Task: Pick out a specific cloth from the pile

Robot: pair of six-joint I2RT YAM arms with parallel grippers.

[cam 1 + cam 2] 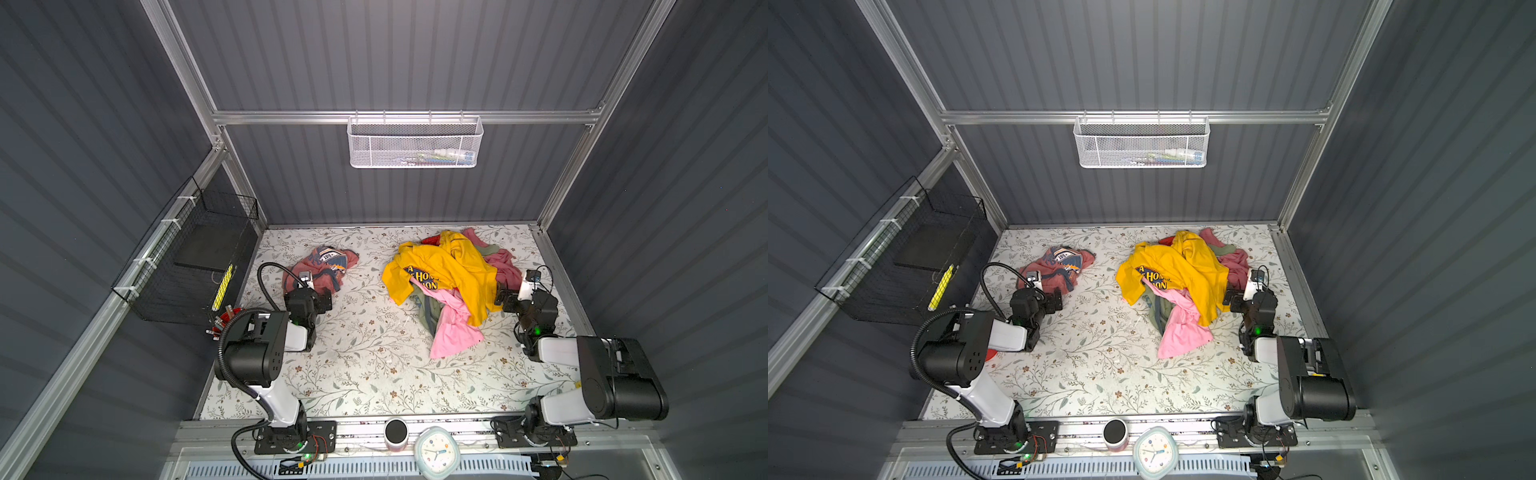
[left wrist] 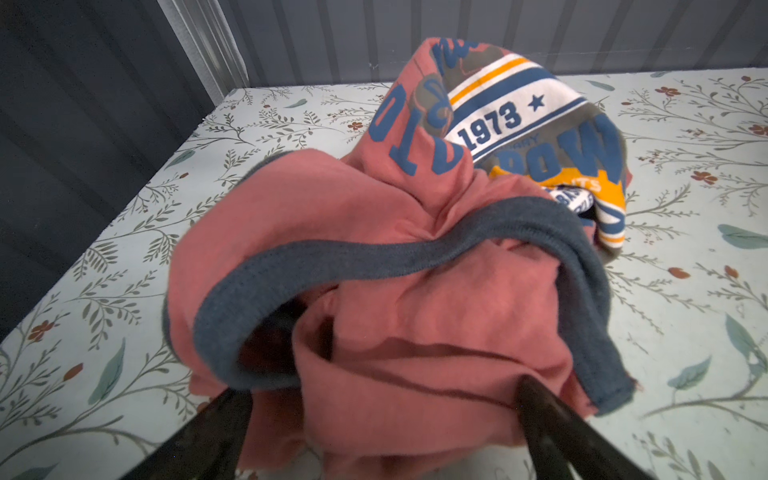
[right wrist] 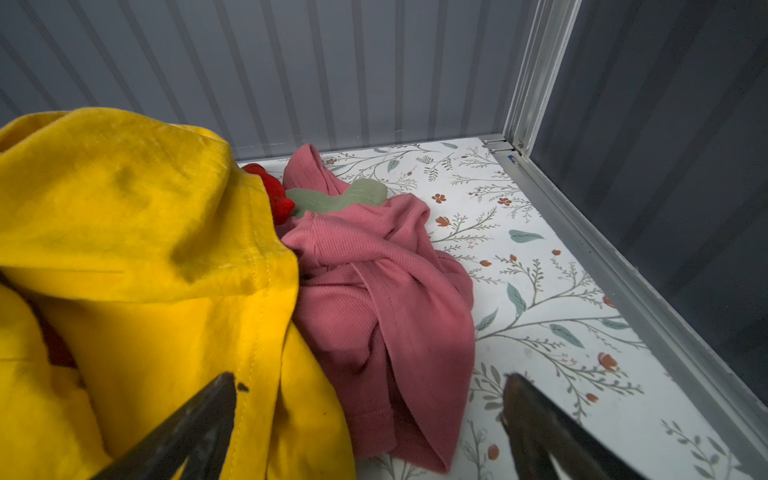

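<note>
Atop the pile point(image 1: 451, 293), yellow T-shirt point(image 1: 453, 257)

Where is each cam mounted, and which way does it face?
Top views: high in front, looking down; left arm, right arm, 1973 T-shirt, pile.
Left wrist: on left arm, facing the 1973 T-shirt; open left pincer shows.
Right wrist: on right arm, facing the pile; open right pincer shows.
Shared: both top views show nearly one scene.

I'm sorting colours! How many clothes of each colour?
Yellow shirt: 1
Pink: 2, light pink piece and rose piece
Green: 2, olive bit and sage bit, maybe one garment
Red piece: 1
Salmon shirt: 1
Total: 7, or 6
</note>
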